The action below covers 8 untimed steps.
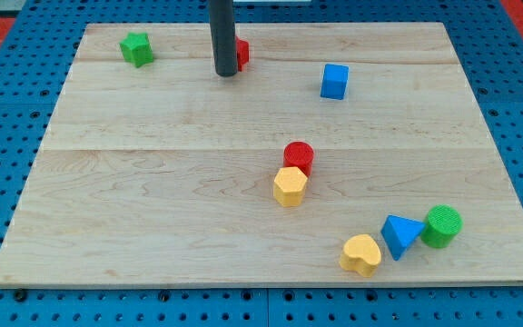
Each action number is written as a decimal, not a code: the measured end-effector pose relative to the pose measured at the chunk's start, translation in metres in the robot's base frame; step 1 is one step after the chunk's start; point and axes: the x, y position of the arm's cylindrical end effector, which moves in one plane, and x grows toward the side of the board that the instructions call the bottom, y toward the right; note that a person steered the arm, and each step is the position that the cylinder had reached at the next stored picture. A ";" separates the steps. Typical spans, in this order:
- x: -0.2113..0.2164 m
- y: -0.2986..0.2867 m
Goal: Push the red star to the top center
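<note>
Nearest the view's bottom edge sits a yellow heart block [361,254], with a blue triangle block [400,235] just beside it on the view's right and a green cylinder [441,225] next along, close to the triangle. These 3 form a short row in the board's lower right corner. Toward the middle of the wooden board [152,200], a yellow hexagon block [290,187] touches a red cylinder [299,156] that stands just above it. A blue cube [334,81] rests alone in the upper right part, well apart from the others. A green star block [137,48] lies near the top left corner.

Only 1 red block [242,52] sits near the top edge, slightly left of center; it is mostly hidden behind the dark rod, so its star shape cannot be made out. My tip [225,74] rests on the board, touching or just beside that red block on its left side. The rod is a plain straight end with nothing to open or close.
</note>
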 end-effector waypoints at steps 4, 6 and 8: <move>-0.008 0.056; -0.061 0.064; -0.037 0.074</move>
